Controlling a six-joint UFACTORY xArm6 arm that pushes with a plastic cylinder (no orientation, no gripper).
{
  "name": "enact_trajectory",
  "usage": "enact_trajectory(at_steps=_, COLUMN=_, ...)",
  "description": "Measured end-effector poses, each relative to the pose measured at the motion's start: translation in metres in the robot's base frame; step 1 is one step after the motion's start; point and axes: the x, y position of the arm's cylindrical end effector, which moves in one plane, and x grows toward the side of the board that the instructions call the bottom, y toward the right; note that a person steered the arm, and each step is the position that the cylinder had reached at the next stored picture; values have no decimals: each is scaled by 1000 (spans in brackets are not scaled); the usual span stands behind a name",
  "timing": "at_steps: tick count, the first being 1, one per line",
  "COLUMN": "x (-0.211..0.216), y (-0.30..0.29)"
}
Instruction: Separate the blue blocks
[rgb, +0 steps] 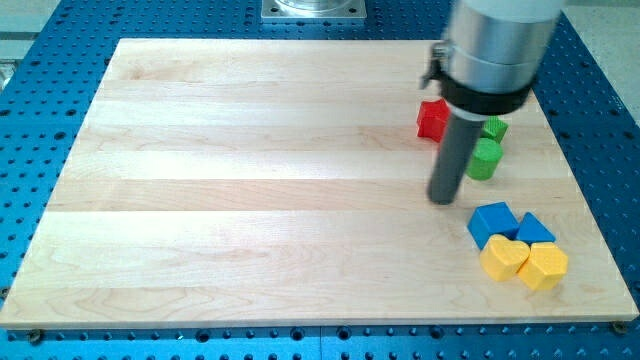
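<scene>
Approach step, I judge: my tip (443, 199) rests on the counter (250, 200) just up-left of the blue cube (492, 222), which touches the blue block (535, 230) on its right. No gripper here to spread or pinch. Next I'd wedge the tip between them.

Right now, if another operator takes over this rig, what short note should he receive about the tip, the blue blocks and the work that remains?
Tip: my tip rests on the wooden board, touching no block, up and to the view's left of the blue pair.
Blocks: the blue cube and the smaller blue block sit side by side, touching, near the board's lower right. Two yellow blocks press against them from below. The red block and two green blocks lie further up, partly behind the rod.
Done: nothing visible; the blue blocks are together.
Left: push one blue block away from the other, probably leftward into open board.
</scene>
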Motion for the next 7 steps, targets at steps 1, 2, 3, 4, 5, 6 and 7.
enact_trajectory(at_steps=1, x=0, y=56)
enact_trajectory(at_steps=2, x=26, y=113)
enact_trajectory(at_steps=3, x=64, y=118)
enact_trajectory(at_steps=4, x=64, y=105)
enact_trajectory(at_steps=5, x=64, y=77)
enact_trajectory(at_steps=6, x=64, y=43)
enact_trajectory(at_steps=7, x=60, y=15)
